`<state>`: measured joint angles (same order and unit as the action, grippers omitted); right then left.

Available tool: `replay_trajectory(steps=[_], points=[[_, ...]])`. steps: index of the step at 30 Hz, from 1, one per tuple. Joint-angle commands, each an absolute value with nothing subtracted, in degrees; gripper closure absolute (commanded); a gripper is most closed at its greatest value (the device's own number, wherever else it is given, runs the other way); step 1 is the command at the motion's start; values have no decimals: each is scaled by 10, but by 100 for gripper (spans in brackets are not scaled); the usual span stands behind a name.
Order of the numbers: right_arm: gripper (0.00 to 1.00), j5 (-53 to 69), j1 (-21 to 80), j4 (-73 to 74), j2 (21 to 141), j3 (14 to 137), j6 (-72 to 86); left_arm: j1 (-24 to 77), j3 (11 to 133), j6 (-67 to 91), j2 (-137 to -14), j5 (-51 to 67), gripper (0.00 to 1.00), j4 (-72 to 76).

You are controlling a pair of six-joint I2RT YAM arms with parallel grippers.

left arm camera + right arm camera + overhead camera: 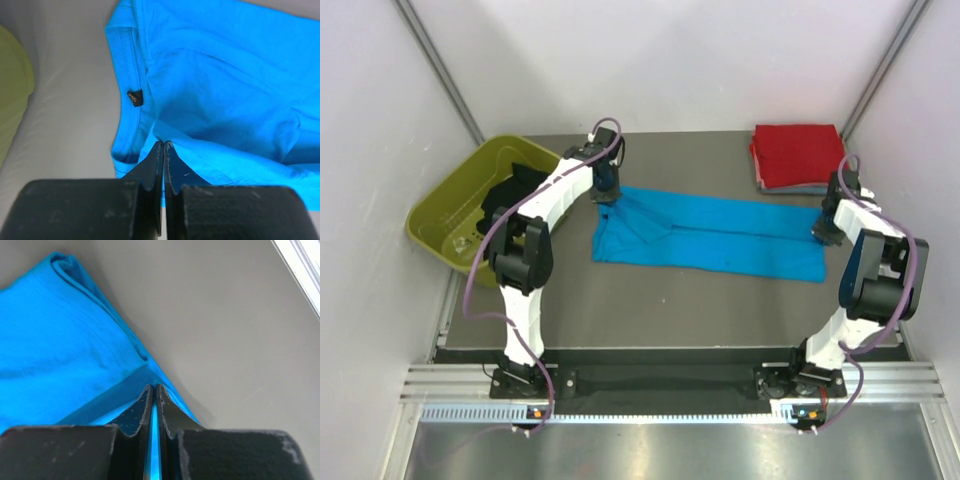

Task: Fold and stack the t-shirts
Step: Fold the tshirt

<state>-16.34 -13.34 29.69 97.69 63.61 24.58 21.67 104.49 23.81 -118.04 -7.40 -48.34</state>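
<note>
Pinching the turquoise t-shirt (710,240) at both ends, your left pincer (163,146) is clamped on cloth at its far-left corner and your right pincer (153,388) on its right edge. The shirt lies as a long folded strip across the middle of the surface (650,310). The red t-shirt (798,153) sits folded at the far right corner.

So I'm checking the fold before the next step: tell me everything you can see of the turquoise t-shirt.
The turquoise t-shirt is soft, bright blue cloth, folded lengthwise into a long, slightly creased band lying flat across the grey table. At its left end, a stitched edge band carries a small dark label. The left gripper is shut on cloth near that band, and the right gripper is shut on the opposite end's edge. Nothing else touches it.
</note>
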Motion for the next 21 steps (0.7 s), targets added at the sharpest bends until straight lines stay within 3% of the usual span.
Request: replay_trajectory(steps=[1,21], points=[[97,-176,-129,291,988,658,241,211,1070,233,-1188,-87,100,-492],[96,-178,-126,280,1021,679,248,208,1092,228,-1222,-113,100,-496]])
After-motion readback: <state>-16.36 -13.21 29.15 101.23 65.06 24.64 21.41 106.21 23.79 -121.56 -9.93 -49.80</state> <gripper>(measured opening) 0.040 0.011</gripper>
